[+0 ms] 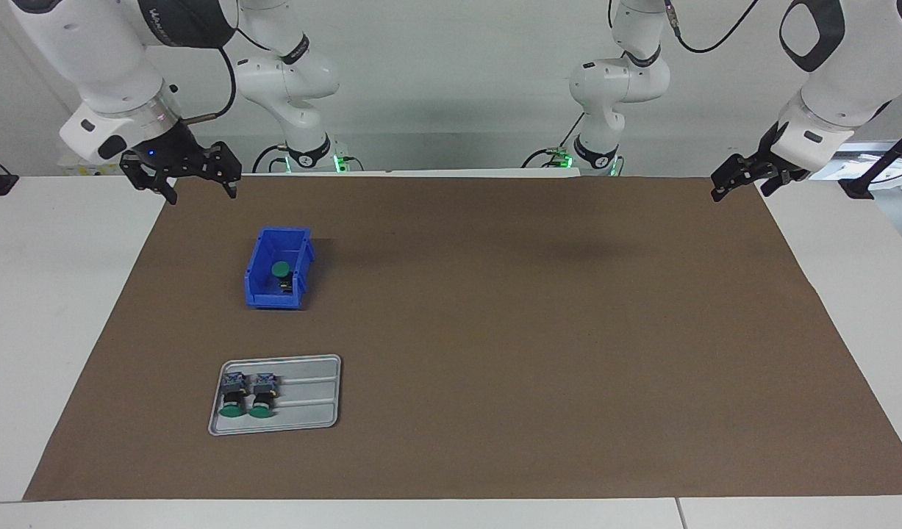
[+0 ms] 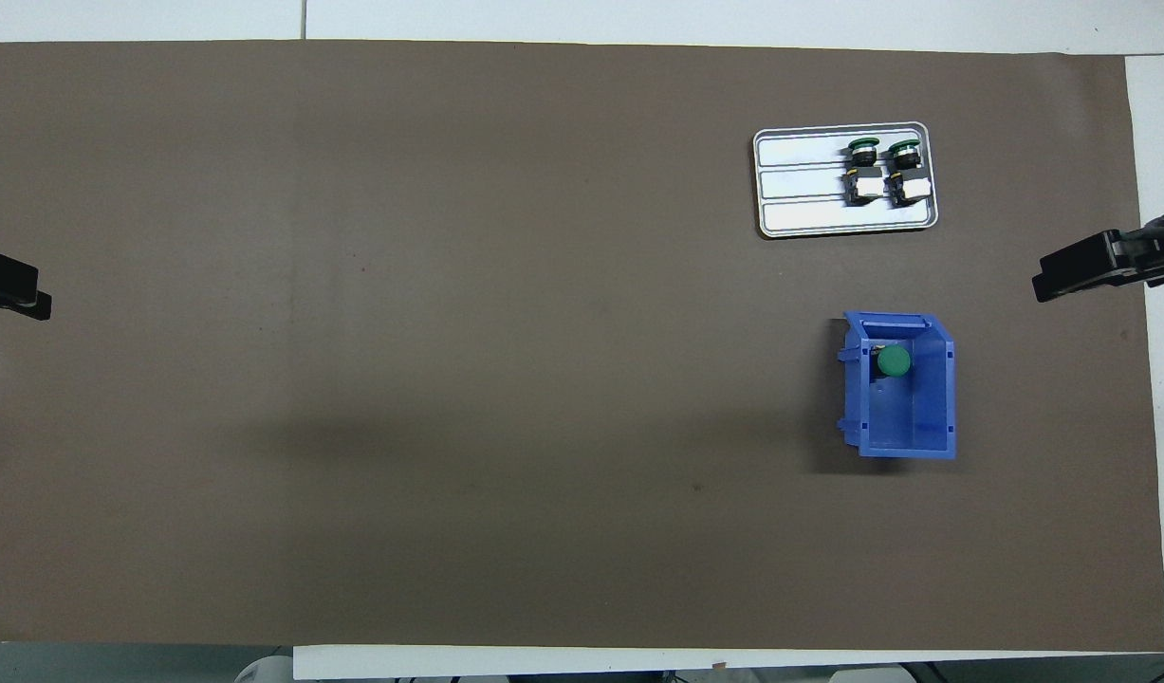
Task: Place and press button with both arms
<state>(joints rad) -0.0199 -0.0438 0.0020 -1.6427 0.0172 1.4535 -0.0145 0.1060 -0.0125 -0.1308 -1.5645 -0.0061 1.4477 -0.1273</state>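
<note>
One button [image 1: 280, 270] stands green cap up inside a blue bin [image 1: 259, 283], also seen in the overhead view [image 2: 893, 360] in the bin [image 2: 928, 417]. Two more buttons [image 1: 234, 397] [image 1: 263, 394] lie on their sides on a grey tray [image 1: 311, 393]; the overhead view shows them [image 2: 864, 169] [image 2: 904, 169] on the tray [image 2: 800, 180]. My right gripper [image 1: 201, 187] hangs open and empty over the mat's edge at the right arm's end, apart from the bin. My left gripper [image 1: 741, 189] is open and empty over the mat's edge at the left arm's end.
A brown mat [image 1: 531, 330] covers most of the white table [image 1: 54, 294]. The bin lies nearer to the robots than the tray, both toward the right arm's end. The gripper tips show at the overhead view's side edges, the left [image 2: 17, 294] and the right [image 2: 1084, 275].
</note>
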